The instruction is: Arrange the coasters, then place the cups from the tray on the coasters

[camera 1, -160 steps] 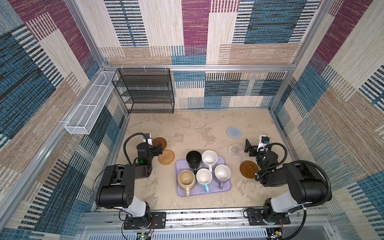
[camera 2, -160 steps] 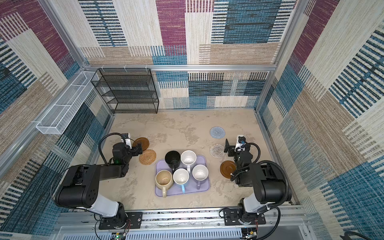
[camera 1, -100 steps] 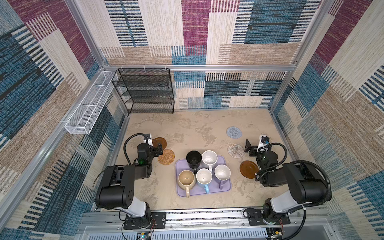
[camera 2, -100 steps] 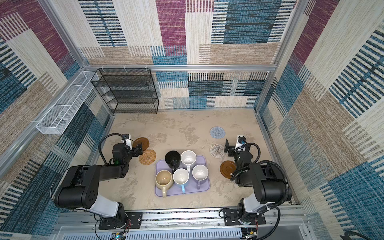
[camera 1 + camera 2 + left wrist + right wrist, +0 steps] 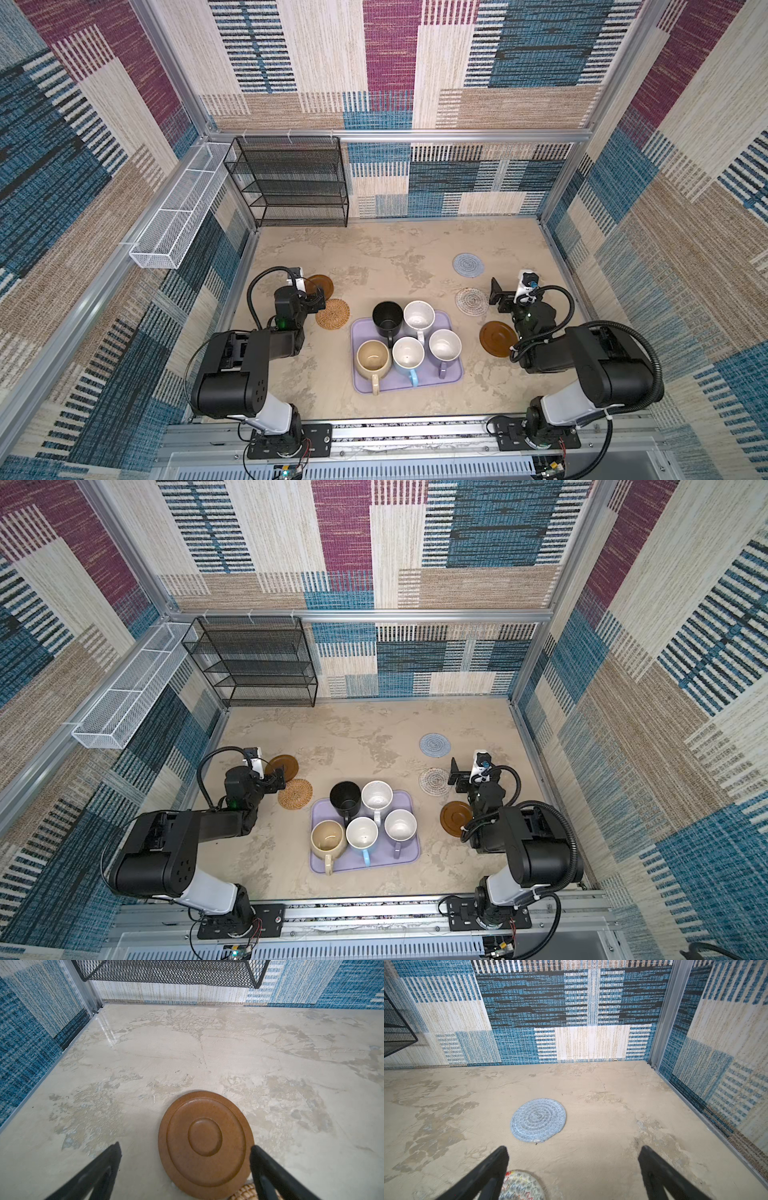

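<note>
Five handled mugs (image 5: 408,353) fill the flat lavender tray (image 5: 451,376). Left gripper (image 5: 186,1146) gapes by a glossy brown round coaster (image 5: 205,1142); right gripper (image 5: 574,1148) spread wide, empty.

The tray (image 5: 455,374) is lavender, the surface (image 5: 374,249) mottled beige. The blue-grey coaster (image 5: 468,264) shows a spiral weave; a brown coaster (image 5: 204,1142) is plain.

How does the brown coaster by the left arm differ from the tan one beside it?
The glossy brown disc coaster is smooth with raised rings; the tan woven rattan coaster is textured. The brown lies farther from the lavender tray than the tan. Both are round, flat.
</note>
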Available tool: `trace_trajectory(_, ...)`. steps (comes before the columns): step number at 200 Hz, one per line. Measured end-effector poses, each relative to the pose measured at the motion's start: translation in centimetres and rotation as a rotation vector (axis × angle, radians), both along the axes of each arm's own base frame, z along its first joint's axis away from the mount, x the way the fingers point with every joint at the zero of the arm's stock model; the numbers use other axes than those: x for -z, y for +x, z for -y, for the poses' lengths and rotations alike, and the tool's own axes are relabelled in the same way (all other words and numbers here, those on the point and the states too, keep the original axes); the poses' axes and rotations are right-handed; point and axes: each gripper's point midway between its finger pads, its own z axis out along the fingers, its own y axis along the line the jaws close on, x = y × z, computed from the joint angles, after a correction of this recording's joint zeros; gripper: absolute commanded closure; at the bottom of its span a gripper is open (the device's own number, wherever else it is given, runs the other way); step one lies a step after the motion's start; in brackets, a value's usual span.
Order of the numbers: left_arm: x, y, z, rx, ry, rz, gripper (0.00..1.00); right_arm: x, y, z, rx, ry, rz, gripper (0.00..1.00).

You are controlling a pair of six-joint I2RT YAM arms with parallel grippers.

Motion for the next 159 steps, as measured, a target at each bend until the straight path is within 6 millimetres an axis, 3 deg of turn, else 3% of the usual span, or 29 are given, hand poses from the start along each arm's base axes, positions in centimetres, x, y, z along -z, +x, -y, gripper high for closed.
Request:
trace_trajectory(120,-0.2,-0.2,-0.1,-0.003,0.001,0.003,0.01,-0.4,0.0,0.0,-0.001,0.000,0.007,0.00)
trace_trajectory(137,-1.6,-0.5,-0.1,-0.009,0.004,0.026,0.01,-2.0,0.1,-0.2,-0.012,-0.004,0.033,0.00)
trace_trajectory(159,-5.2,-0.5,-0.1,-0.008,0.004,0.076,0.01,-5.4,0.4,-0.4,-0.026,-0.007,0.080,0.00)
